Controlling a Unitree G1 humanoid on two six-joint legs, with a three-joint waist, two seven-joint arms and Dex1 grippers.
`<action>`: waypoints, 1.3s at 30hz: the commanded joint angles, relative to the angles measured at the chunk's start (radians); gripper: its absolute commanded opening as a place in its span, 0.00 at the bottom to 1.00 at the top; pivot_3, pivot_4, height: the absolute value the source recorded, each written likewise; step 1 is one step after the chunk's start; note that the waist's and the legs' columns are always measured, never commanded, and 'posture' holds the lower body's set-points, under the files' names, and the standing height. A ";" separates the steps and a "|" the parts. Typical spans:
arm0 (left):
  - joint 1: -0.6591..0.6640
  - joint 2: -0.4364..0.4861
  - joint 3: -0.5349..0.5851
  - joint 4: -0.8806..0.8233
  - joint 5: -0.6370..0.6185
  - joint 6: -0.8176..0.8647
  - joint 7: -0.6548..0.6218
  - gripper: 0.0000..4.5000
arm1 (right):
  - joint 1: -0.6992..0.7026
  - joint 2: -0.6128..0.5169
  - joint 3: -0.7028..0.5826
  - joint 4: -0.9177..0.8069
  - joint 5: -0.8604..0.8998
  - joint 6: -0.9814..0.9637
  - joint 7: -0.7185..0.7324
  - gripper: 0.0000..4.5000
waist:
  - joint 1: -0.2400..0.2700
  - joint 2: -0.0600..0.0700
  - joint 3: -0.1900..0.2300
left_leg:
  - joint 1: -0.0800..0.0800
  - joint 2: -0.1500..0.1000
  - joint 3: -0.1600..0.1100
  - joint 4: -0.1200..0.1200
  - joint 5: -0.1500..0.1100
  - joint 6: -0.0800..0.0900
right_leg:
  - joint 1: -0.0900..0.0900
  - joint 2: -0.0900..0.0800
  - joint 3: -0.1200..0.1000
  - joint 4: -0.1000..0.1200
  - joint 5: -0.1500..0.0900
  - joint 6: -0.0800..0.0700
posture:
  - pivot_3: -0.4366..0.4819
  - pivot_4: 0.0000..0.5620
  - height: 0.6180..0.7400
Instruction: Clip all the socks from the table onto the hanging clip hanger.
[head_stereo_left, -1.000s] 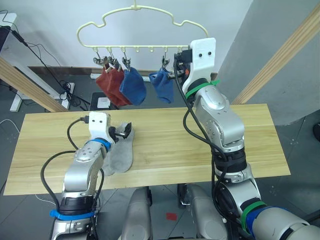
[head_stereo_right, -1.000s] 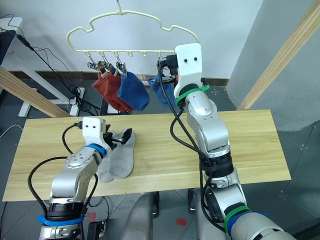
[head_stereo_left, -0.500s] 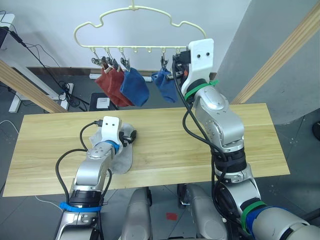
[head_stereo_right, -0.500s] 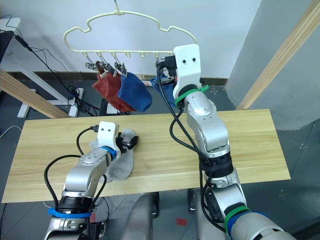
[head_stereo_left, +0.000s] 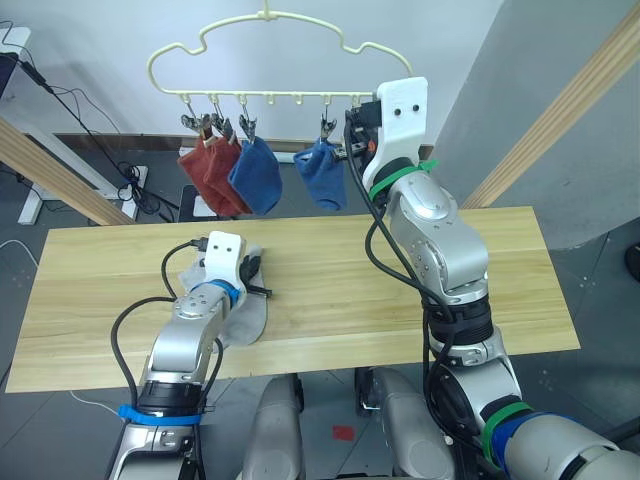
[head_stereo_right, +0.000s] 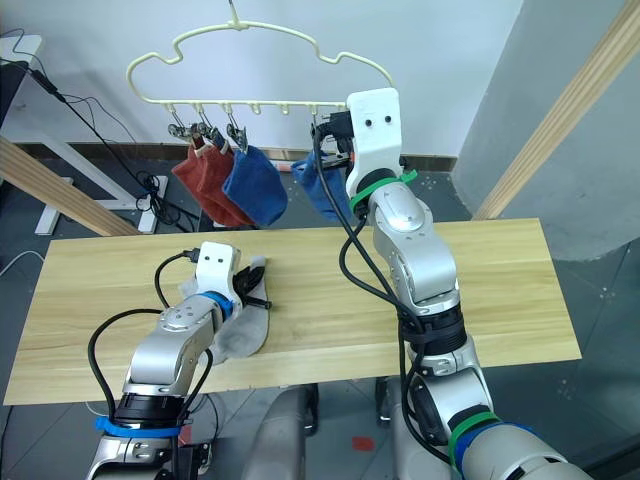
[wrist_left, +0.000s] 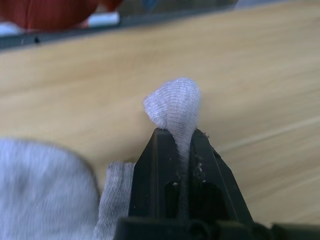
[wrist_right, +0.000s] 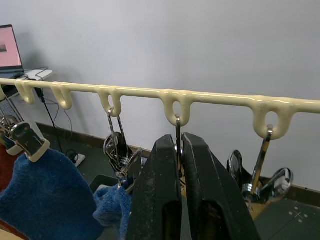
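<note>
With a grey sock (head_stereo_left: 238, 318) pinched in the closed jaws of the left gripper (wrist_left: 181, 145) at lower left on the worktop (head_stereo_left: 330, 270), it is best lifted clear toward the hanger (head_stereo_left: 270, 60), where a clip wire (wrist_right: 178, 131) is squeezed by the right gripper (wrist_right: 181, 145).

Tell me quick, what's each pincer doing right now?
Left pincer: closed on a grey sock.
Right pincer: closed on a clip of the hanger.
</note>
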 joint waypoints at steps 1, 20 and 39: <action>-0.037 -0.026 -0.042 -0.102 -0.043 -0.130 -0.093 0.00 | -0.019 0.001 0.002 -0.040 0.007 -0.004 0.003 0.00 | 0.002 0.000 0.000 | 0.000 0.000 0.000 0.000 0.000 0.000 | 0.000 0.000 0.000 0.000 0.000 0.000 | 0.40 0.68 1.00; -0.271 -0.173 -0.184 0.221 0.164 -0.665 -0.058 0.00 | -0.032 -0.005 -0.009 -0.081 0.012 0.046 -0.002 0.00 | -0.005 0.000 0.000 | 0.000 -0.001 0.001 0.000 0.000 0.001 | 0.000 0.000 0.001 -0.001 0.000 0.000 | 0.35 0.67 1.00; -0.375 -0.207 -0.152 0.336 0.183 -0.741 0.003 0.00 | -0.028 0.003 -0.008 -0.088 0.017 0.068 -0.003 0.00 | -0.005 0.000 0.000 | 0.000 -0.001 0.001 0.000 0.000 0.001 | 0.000 0.000 0.000 -0.001 0.000 0.000 | 0.35 0.68 1.00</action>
